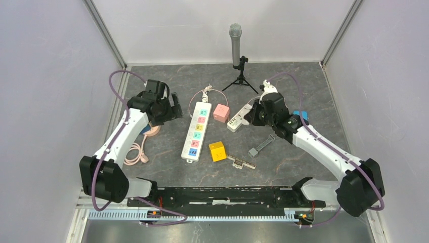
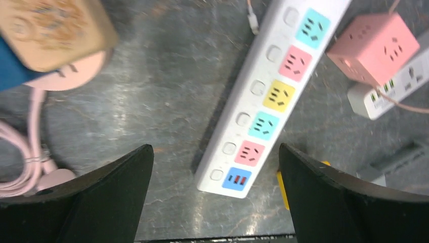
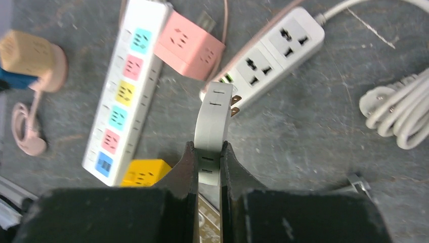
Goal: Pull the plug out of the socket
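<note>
My right gripper (image 3: 207,147) is shut on a flat white plug (image 3: 213,121). Its brass prongs (image 3: 234,105) are bare and clear of the short white socket strip (image 3: 273,53), which lies on the table just beyond. In the top view the right gripper (image 1: 251,115) hovers at the near end of that strip (image 1: 238,120). My left gripper (image 2: 215,149) is open and empty, held to the left of the far half of a long white power strip with coloured outlets (image 2: 268,96). In the top view the left gripper (image 1: 177,107) sits left of that strip (image 1: 197,131).
A pink cube socket (image 1: 221,112), a yellow cube socket (image 1: 217,151), a grey tool (image 1: 260,146) and a ruler-like bar (image 1: 242,161) lie mid-table. A microphone on a tripod (image 1: 236,45) stands at the back. A pink cable (image 1: 136,152) lies left, a coiled white cord (image 3: 399,109) right.
</note>
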Controlling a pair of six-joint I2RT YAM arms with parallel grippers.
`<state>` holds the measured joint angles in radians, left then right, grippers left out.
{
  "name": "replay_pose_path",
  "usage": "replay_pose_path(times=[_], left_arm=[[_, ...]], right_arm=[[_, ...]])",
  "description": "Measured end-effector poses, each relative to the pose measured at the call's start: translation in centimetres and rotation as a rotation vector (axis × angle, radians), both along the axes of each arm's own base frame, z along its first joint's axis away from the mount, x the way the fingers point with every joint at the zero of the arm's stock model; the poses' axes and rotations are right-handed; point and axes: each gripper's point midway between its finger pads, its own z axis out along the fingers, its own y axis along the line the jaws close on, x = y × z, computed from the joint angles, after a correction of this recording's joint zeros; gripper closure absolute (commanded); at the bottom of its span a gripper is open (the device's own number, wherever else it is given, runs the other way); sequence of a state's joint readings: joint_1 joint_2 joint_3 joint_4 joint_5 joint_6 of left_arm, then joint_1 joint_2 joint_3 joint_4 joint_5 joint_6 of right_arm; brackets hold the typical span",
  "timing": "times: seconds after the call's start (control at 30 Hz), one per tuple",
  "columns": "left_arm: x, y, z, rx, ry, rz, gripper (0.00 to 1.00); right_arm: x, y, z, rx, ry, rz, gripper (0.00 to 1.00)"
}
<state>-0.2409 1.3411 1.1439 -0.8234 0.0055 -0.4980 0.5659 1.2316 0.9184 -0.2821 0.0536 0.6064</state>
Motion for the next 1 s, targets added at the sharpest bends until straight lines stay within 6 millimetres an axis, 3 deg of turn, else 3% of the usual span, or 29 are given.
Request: replay_pose_path(times=[0.23,0.53,0.6,0.87,1.0], left_arm=[[1.0,4.4,1.9,0.134,-0.046,0.138,0.0],[0.8,9.5,0.9,0.166,0.014,0.299,0.0],[0.9,10.1,0.2,0.173,0.043,0.315,0.0],[0.8,12.8,-2.0,0.207,0.139,0.394,0.0],[1.2,15.5,-1.6,0.202,0.148,0.48,0.0]], right_arm=[[-2.3,-1.5,-5.3,-0.029,0.111,0.12,1.0],[-3.4,-2.5,-11.0,0.039,0.266,0.167,0.98],[-3.0,-2.9,-11.2,0.064,0.266,0.161,0.87],[-1.9,-4.3,-12.1,0.067,0.271,0.127,0.26],[-2.1,-5.7,-13.0,-0.002,0.293,0.082,0.15]])
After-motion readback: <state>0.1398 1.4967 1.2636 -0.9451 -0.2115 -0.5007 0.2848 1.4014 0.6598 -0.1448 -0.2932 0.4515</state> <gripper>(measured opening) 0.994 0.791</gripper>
